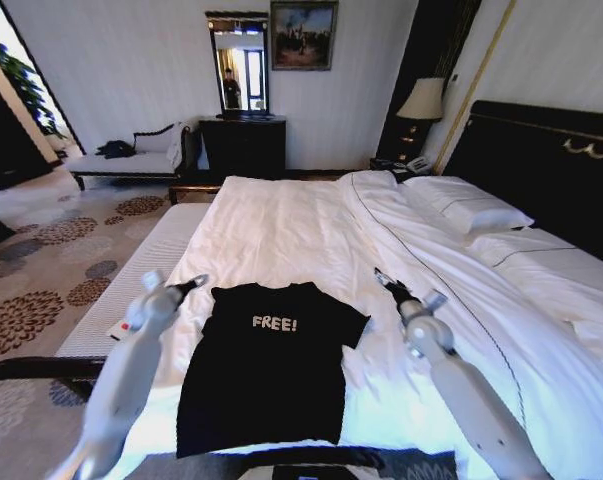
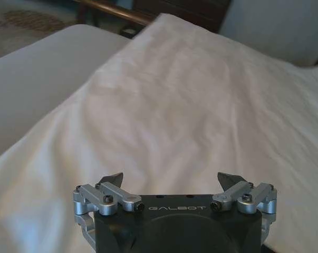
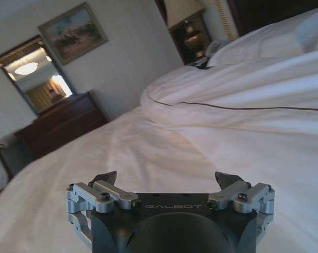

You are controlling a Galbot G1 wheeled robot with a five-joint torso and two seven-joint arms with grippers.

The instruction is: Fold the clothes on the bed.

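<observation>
Head view: the black T-shirt (image 1: 266, 365) lies flat on the bed (image 1: 311, 230), "FREE!" upward. My left gripper (image 1: 193, 284) hangs at its ten o'clock, my right gripper (image 1: 384, 279) at two o'clock, apparently neither touching it. Left wrist view: my jaws gape wide over the white sheet (image 2: 190, 105). Right wrist view: jaws equally wide, empty.

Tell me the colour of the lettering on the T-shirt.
White lettering, clearest in the head view.
</observation>
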